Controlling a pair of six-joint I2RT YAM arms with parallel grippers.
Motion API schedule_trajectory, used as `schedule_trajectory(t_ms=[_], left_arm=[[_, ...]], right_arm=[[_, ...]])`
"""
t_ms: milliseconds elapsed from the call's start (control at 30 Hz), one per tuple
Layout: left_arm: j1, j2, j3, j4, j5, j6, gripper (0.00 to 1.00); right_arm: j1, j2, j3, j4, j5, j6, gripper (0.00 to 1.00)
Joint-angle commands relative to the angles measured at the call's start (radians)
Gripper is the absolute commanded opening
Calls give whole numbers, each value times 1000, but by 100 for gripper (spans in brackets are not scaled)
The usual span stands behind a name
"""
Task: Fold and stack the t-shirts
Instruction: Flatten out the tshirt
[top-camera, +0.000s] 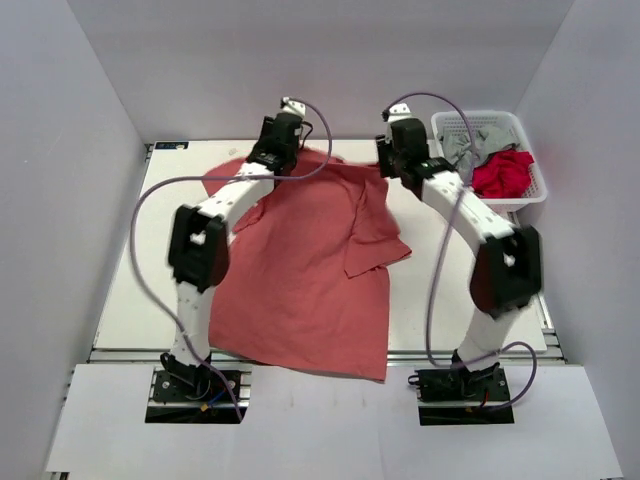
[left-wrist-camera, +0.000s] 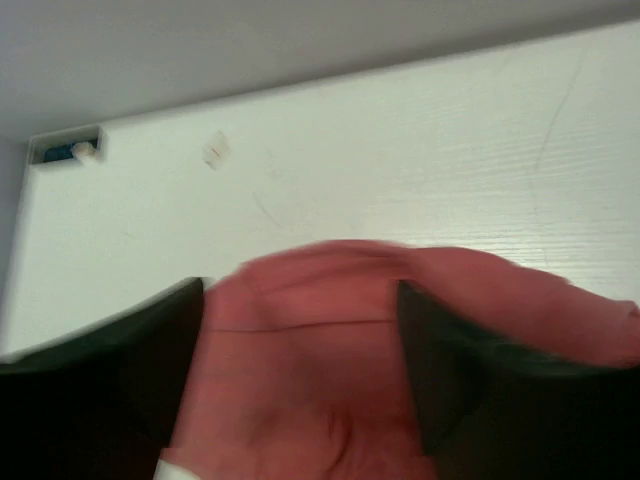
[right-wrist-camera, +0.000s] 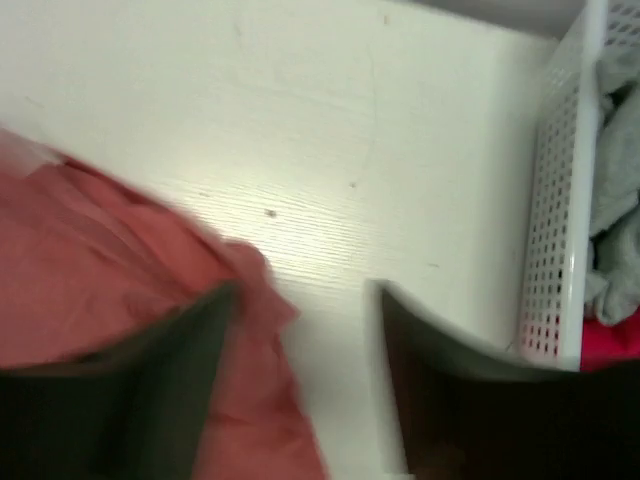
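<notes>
The salmon-red t-shirt (top-camera: 300, 270) lies spread on the table, its right sleeve folded inward. My left gripper (top-camera: 283, 140) is at the shirt's far edge; in the left wrist view (left-wrist-camera: 300, 300) its jaws are wide open with the shirt's cloth (left-wrist-camera: 300, 370) between the fingers. My right gripper (top-camera: 400, 158) is at the shirt's far right corner; in the right wrist view (right-wrist-camera: 305, 300) it is open, with the cloth's edge (right-wrist-camera: 250, 400) by its left finger. The brighter red t-shirt (top-camera: 503, 172) and the grey t-shirt (top-camera: 470, 145) lie crumpled in the basket.
The white mesh basket (top-camera: 530, 195) stands at the back right, close to my right gripper, and also shows in the right wrist view (right-wrist-camera: 555, 200). White walls close in the table at the back and sides. The shirt's hem hangs over the near edge.
</notes>
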Motion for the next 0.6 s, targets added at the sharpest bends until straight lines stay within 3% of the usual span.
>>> schedule_trajectory(t_ms=[0,33,133,300,400,567], left_arm=[[49,88,257,-162,-51,-117,99],[59,116,298,-186,-16,-118,100],[70,144,357,-213,41,-128,100],[70,38,233,-222,76,-180,100],[70,-54,144,-325,142,-264,100],[61,-270,-222,-344,305,-351,100]], right_arm=[[-58,84,192,-101,7,46,80],[-63,128,271,-114,14,43,89],[-67,187,334,-196,14,43,89],[-69,155,296,-231,-47,40,89],[-66,126,261,-304,-133,61,89],[-64,40,79,-331,-202,144,89]])
